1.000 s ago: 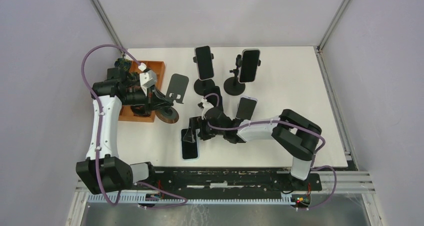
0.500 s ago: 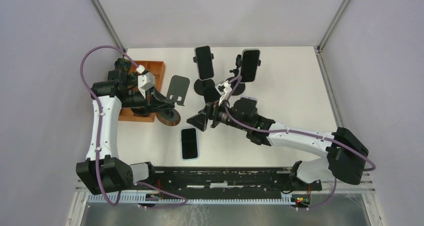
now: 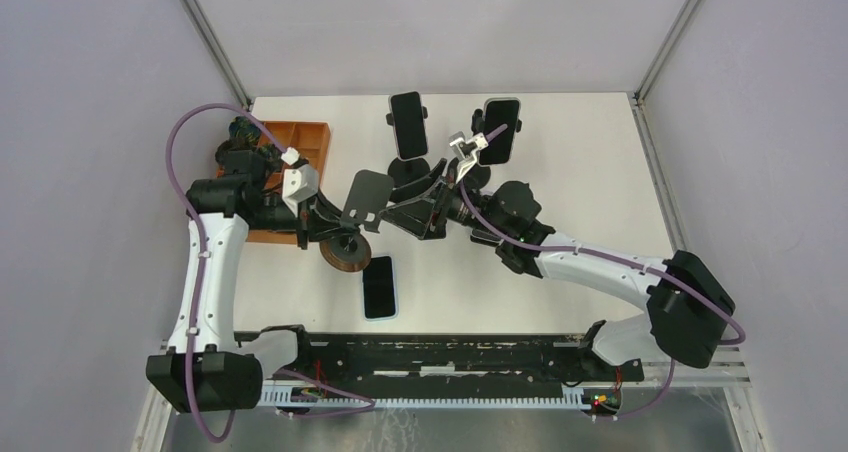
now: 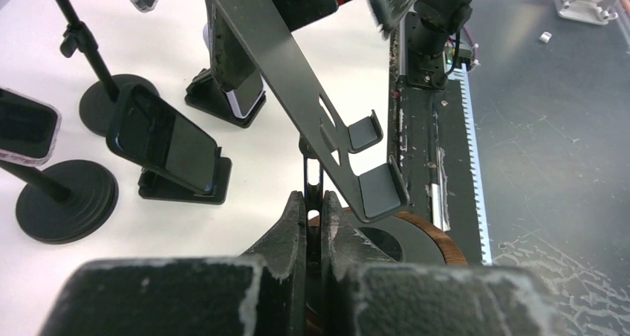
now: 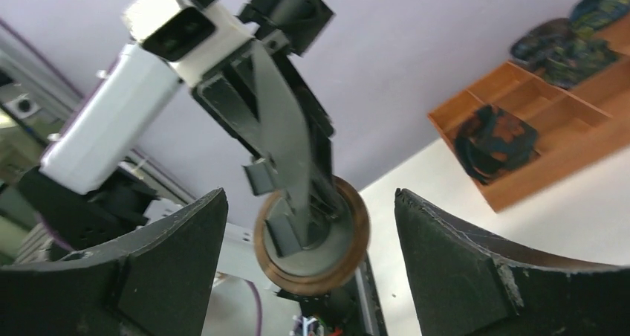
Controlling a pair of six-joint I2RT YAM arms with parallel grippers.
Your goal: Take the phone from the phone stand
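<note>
The phone (image 3: 379, 286) lies flat and dark on the white table (image 3: 600, 172), apart from both grippers. The empty phone stand (image 3: 366, 198), a black plate on a round wooden base (image 3: 345, 254), is tilted in my left gripper (image 3: 322, 226). In the left wrist view that gripper (image 4: 313, 202) is shut on the stand's thin stem, under the plate (image 4: 297, 76) and over the base (image 4: 434, 239). My right gripper (image 3: 415, 208) stands open just right of the stand. In the right wrist view the stand (image 5: 312, 236) shows beyond my gripper's (image 5: 310, 196) wide-apart fingers (image 5: 156, 265).
Two phones stand on pole stands at the back (image 3: 408, 125) (image 3: 500, 130). Two more phones lean on low black stands (image 4: 167, 139) (image 4: 238, 76). An orange compartment tray (image 3: 300, 140) sits at the back left. The metal rail (image 3: 450, 352) runs along the near edge.
My right gripper has left the phone on the table and swung back and up, open, to face the stand. My left arm has carried the stand a little toward the near edge.
</note>
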